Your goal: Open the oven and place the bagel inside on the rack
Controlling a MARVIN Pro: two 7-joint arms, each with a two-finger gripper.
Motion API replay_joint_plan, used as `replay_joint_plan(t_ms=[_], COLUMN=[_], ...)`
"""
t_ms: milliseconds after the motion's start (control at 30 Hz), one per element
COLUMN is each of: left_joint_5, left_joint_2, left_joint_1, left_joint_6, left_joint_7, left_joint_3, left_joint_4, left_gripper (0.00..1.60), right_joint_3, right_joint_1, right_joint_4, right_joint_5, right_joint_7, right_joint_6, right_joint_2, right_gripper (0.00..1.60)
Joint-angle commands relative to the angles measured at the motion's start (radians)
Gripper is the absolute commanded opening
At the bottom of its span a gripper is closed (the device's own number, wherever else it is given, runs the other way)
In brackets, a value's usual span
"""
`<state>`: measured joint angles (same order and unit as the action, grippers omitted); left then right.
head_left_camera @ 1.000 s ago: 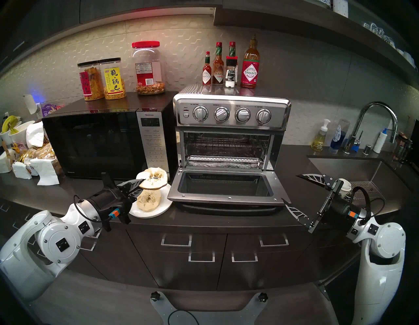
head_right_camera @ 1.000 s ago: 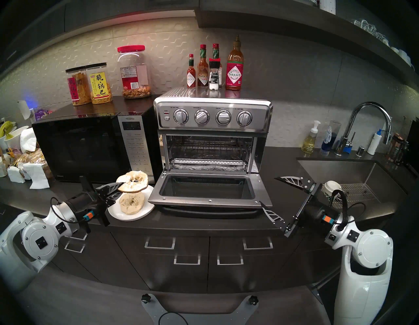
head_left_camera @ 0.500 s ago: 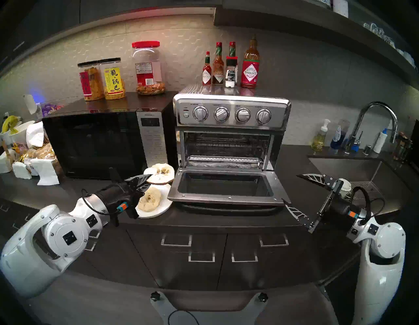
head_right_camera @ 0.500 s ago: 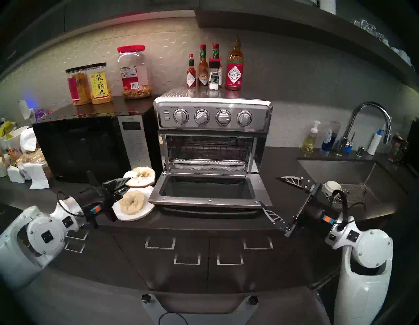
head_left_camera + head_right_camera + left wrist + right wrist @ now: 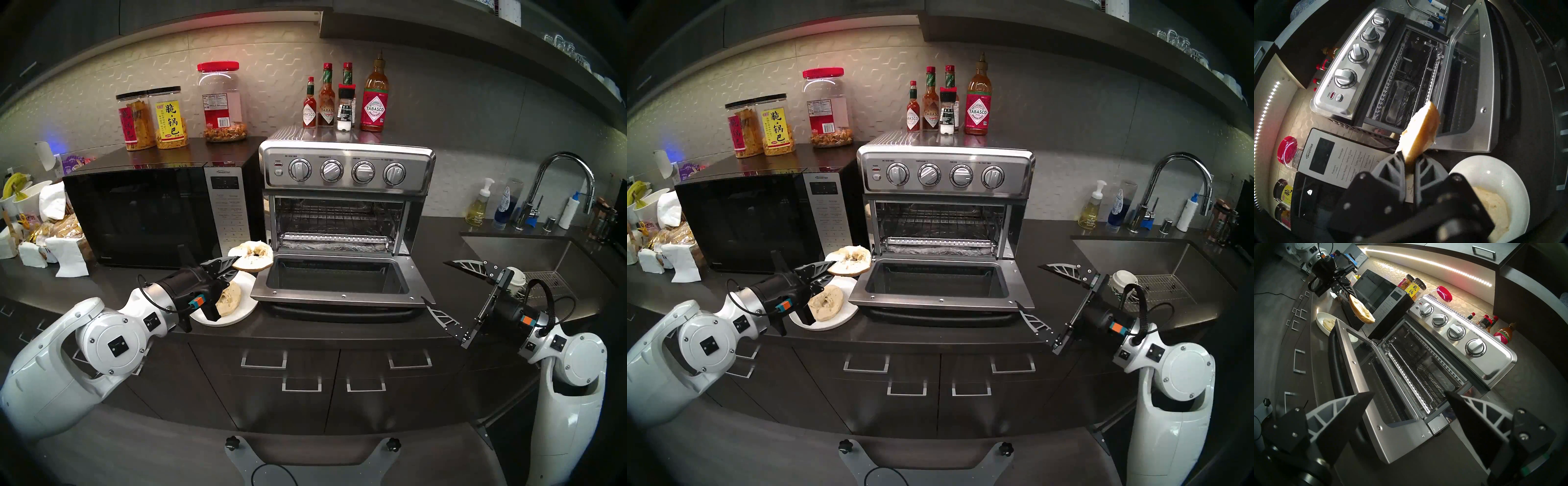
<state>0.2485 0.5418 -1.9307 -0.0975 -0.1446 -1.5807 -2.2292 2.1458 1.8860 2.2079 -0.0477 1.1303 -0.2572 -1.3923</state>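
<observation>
One bagel half [image 5: 251, 259], light, soft and crumbly, is pinched at its rim by the closed left gripper [image 5: 233, 266] beside the open oven [image 5: 342, 210] door, the other half [image 5: 229, 298] lying on the plate [image 5: 242, 314]; right gripper [image 5: 437, 286] wide, empty.

Oven [image 5: 346, 169] mouth clear; door [image 5: 339, 281] down

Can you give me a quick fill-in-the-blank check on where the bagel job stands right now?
1. The oven door hangs ____.
2. The left gripper is shut on one ____ half.
3. The other half lies on the white ____.
4. The right gripper stands ____, holding nothing.

Missing words: open; bagel; plate; open
</observation>
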Motion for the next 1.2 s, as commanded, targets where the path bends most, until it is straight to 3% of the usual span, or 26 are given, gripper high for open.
replay_joint_plan(t_ms=[0,333,967,1167], left_joint_5=[0.005,0.047,0.147,0.169], left_joint_2=[0.018,0.113,0.243,0.272], left_joint_1=[0.111,0.225,0.415,0.484], left_joint_6=[0.008,0.010,-0.013,-0.033], left_joint_7=[0.011,-0.013,-0.171,-0.220], left_joint_3=[0.049,0.157,0.212,0.261], left_joint_4=[0.006,0.071,0.161,0.175], left_gripper=[0.00,0.00,0.00,0.00], right_joint_3=[-0.002,-0.002,-0.002,-0.002], right_joint_1=[-0.006,-0.006,-0.006,-0.006], right_joint_4=[0.011,0.011,0.011,0.011], right_joint_5=[0.008,0.008,0.008,0.009], right_joint_7=[0.001,0.000,0.001,0.001], right_joint_6=[0.001,0.001,0.001,0.001], right_joint_2=[0.001,0.001,0.001,0.001], right_gripper=[1.60,1.60,1.60,1.60])
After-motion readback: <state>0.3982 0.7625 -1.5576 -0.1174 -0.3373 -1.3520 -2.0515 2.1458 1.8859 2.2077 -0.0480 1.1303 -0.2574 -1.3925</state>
